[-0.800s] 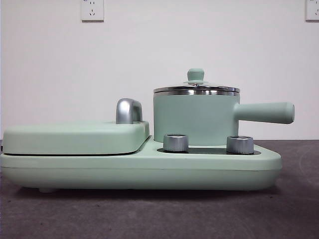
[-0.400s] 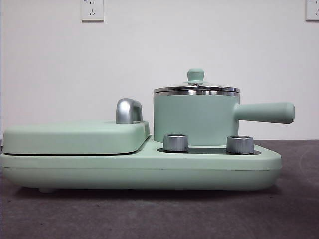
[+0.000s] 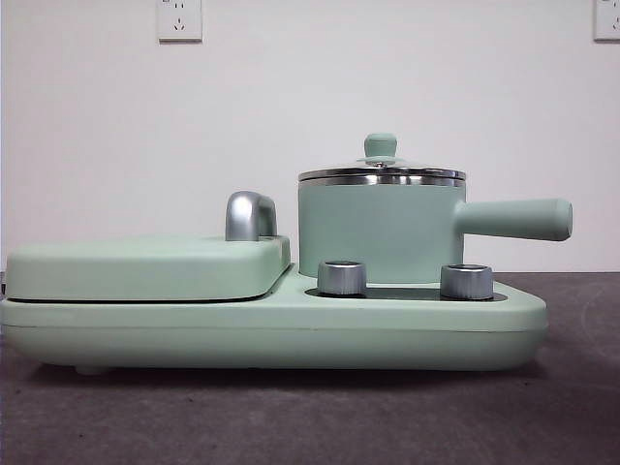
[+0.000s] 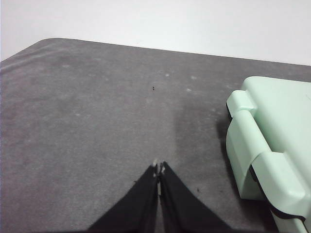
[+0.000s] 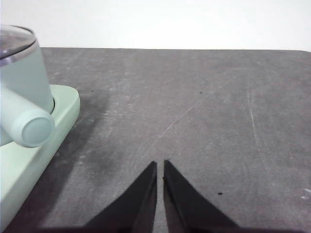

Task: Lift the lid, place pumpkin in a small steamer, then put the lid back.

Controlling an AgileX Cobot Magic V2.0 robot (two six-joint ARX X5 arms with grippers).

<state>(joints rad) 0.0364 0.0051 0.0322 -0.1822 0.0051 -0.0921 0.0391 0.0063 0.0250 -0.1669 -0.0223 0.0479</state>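
Note:
The small steamer [image 3: 378, 231], a mint-green pot with a long side handle [image 3: 513, 219], stands on the right half of a mint-green cooker base [image 3: 291, 334]. The glass lid [image 3: 381, 170] with its mint knob [image 3: 381, 146] sits shut on it. The steamer also shows in the right wrist view [image 5: 22, 77], handle end toward the camera. No pumpkin is in view. My left gripper [image 4: 159, 168] is shut and empty over bare mat beside the cooker's griddle end [image 4: 272, 141]. My right gripper [image 5: 160, 165] is shut and empty over bare mat beside the steamer's handle.
A flat mint-green griddle cover [image 3: 145, 266] with a chrome handle [image 3: 249, 216] fills the cooker's left half. Two steel dials [image 3: 342, 277] [image 3: 466, 281] stand in front of the steamer. Dark grey mat [image 3: 310, 417] covers the table. A white wall is behind.

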